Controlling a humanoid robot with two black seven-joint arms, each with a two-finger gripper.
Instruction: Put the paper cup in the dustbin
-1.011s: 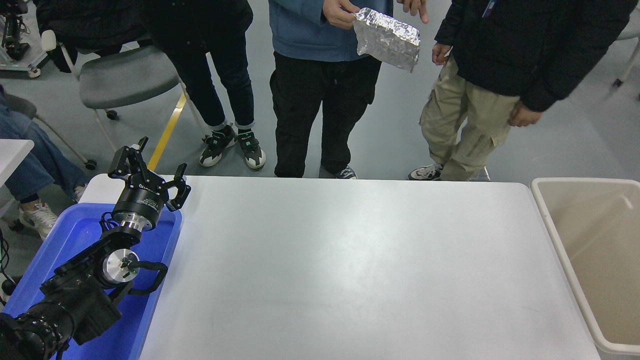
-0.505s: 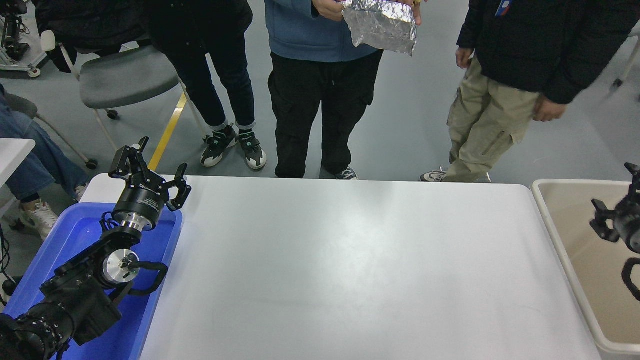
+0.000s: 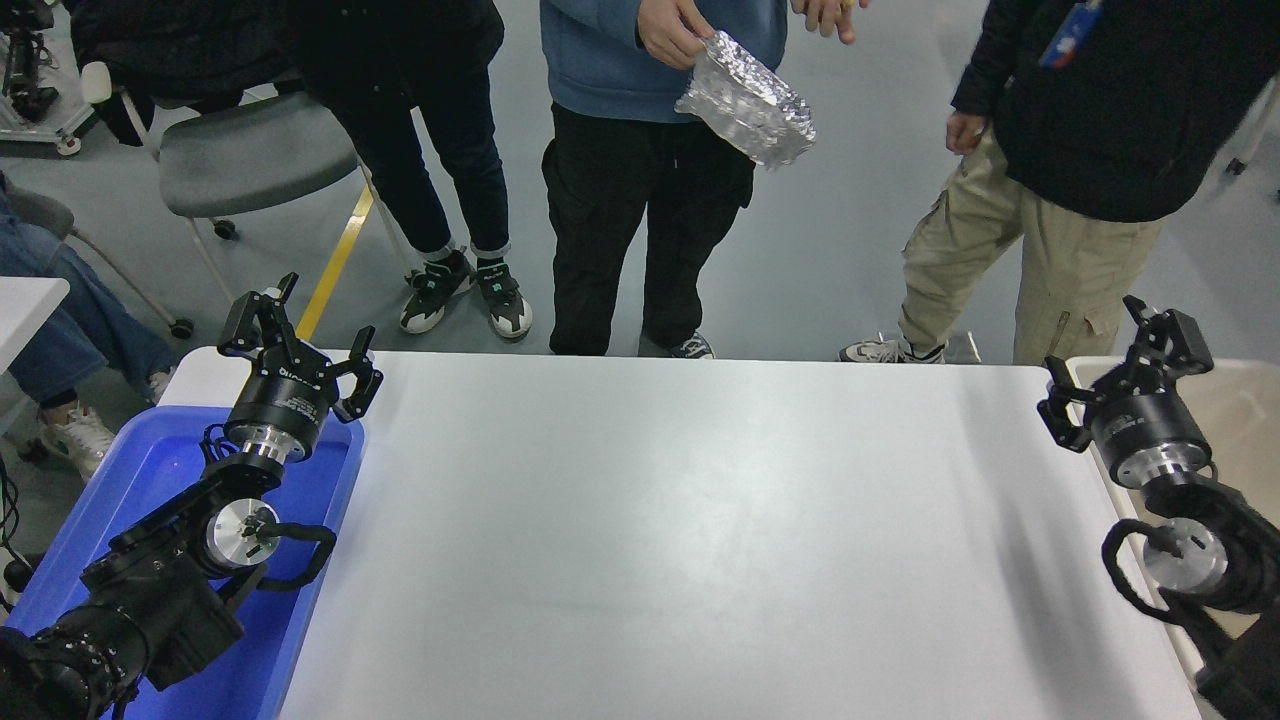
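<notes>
From where I stand, the far left shows the blue tray (image 3: 160,470) sitting on the corner of the white table (image 3: 680,540), and above it the left gripper (image 3: 298,335) is parked with its fingers spread and nothing between them. Behind that corner there is a grey chair (image 3: 250,160) and a few people on the far side of the table; the one in the blue top has a hand (image 3: 672,30) on a crumpled foil bag (image 3: 745,100), held up well clear of the table. Across the middle, I see nothing standing on the tabletop. At the right edge, the right gripper (image 3: 1125,365) hangs over the near rim of the dustbin (image 3: 1245,400), its fingers apart and empty. The paper cup is nowhere I can see: not on the table, not in either gripper, and the part of the bin's inside that shows is bare beige, though the arm covers much of it. My guess is that the job is either finished, with the cup lying in the bin's hidden part, or has no cup to work on at the moment; the pictures don't settle which. If it is done, all that seems left is for the right arm to draw clear of the bin.
</notes>
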